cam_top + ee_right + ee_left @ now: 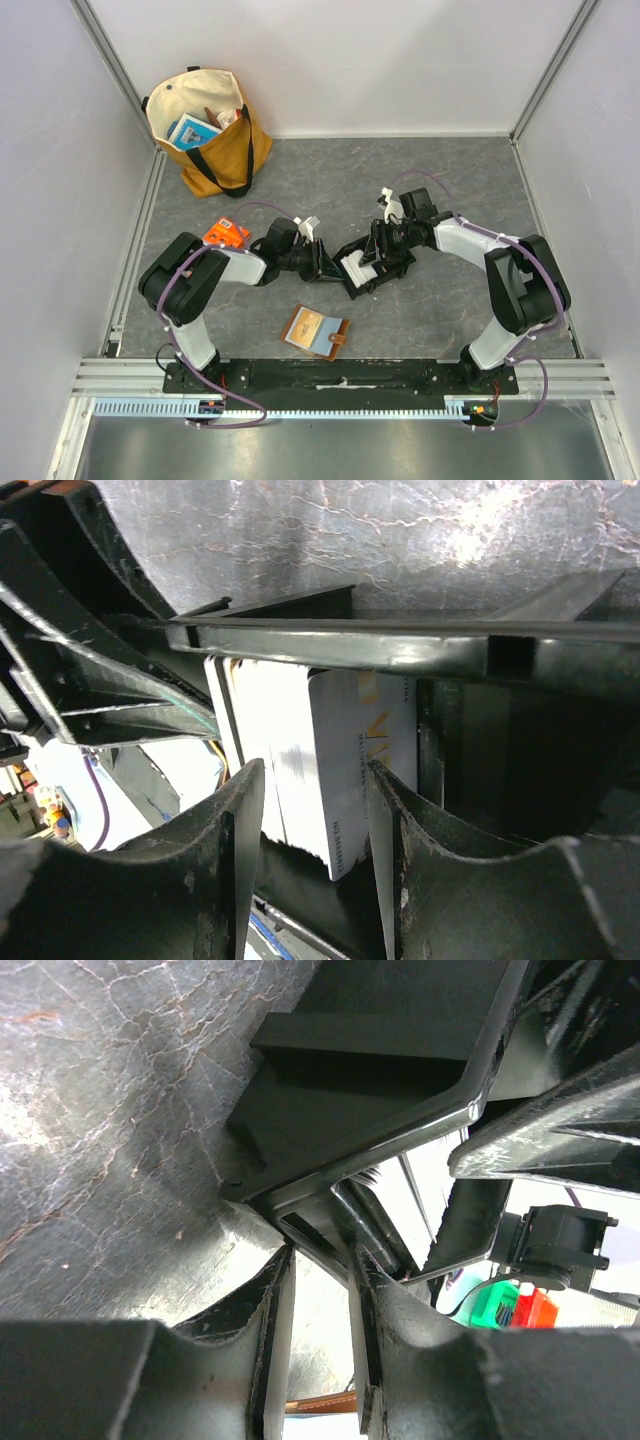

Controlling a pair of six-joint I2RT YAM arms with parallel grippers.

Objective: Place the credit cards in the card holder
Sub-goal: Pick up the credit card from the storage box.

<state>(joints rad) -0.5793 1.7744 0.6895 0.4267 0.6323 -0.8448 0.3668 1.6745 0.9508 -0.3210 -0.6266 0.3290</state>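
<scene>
Credit cards (320, 760) between fingers (225, 860) of right tool (315, 775), grip unclear; left tool (320, 1255) clenched on black tray (380, 1050).

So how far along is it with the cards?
Barely started. The card holder lies alone on the table, seemingly with a card in its left side. The left gripper grips the black tray; the right gripper straddles the credit cards, jaws open. Lifting and inserting remain.
</scene>
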